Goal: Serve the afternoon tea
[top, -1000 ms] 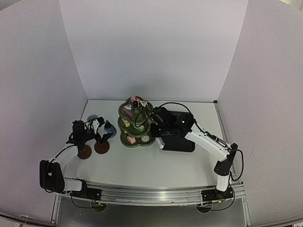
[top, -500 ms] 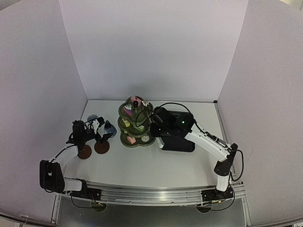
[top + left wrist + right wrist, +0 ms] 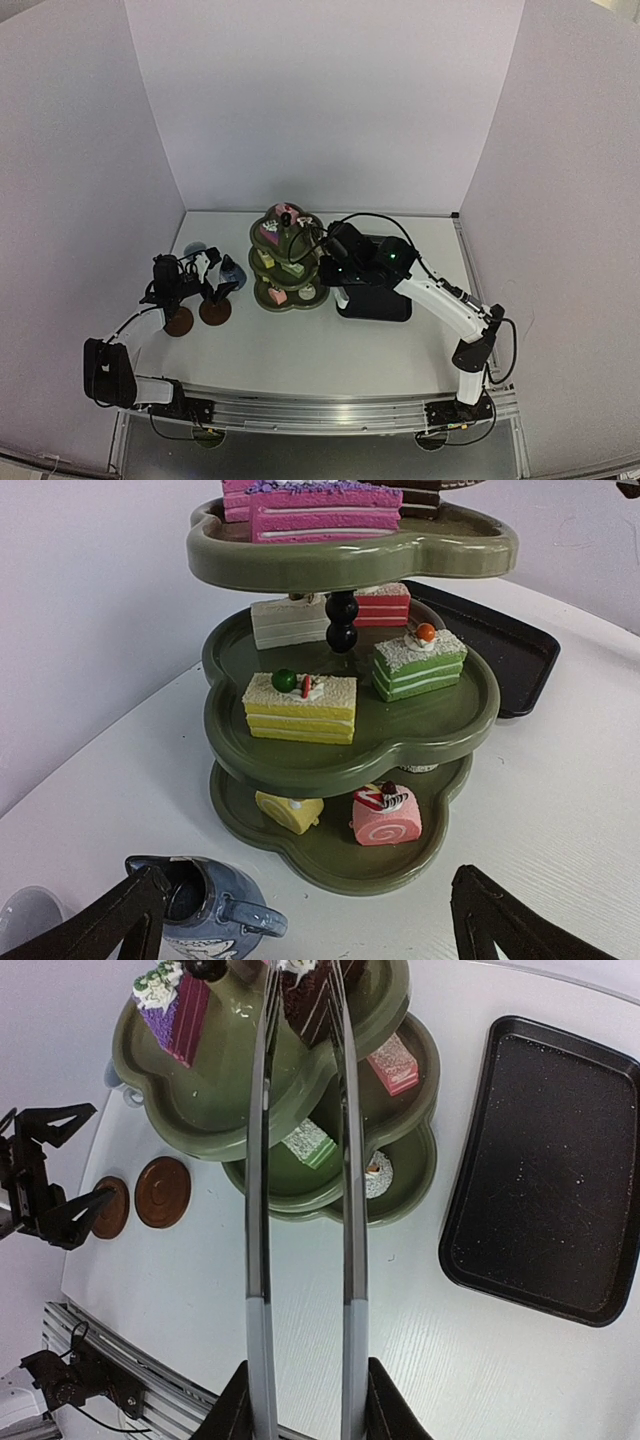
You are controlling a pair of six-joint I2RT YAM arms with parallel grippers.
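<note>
The olive-green three-tier stand (image 3: 285, 262) stands mid-table with cakes on every tier; it also shows in the left wrist view (image 3: 350, 745) and the right wrist view (image 3: 215, 1110). My right gripper (image 3: 305, 1410) is shut on thin metal tongs (image 3: 345, 1210). The tong tips straddle a dark chocolate cake slice (image 3: 310, 1000) at the top tier, beside a purple-pink slice (image 3: 178, 1005). My left gripper (image 3: 310, 920) is open and empty, low on the table facing the stand. The blue jug (image 3: 200, 905) stands by its left finger. The pale cup (image 3: 25, 915) is at the far left. Two brown coasters (image 3: 163, 1191) (image 3: 110, 1208) lie left of the stand.
A black rectangular tray (image 3: 545, 1170) lies right of the stand, under my right arm in the top view (image 3: 385, 300). White walls enclose the table on three sides. The aluminium rail (image 3: 320, 412) runs along the near edge.
My right arm has shifted slightly to the right, with the tong tips still over the top tier. The left arm has not moved.
</note>
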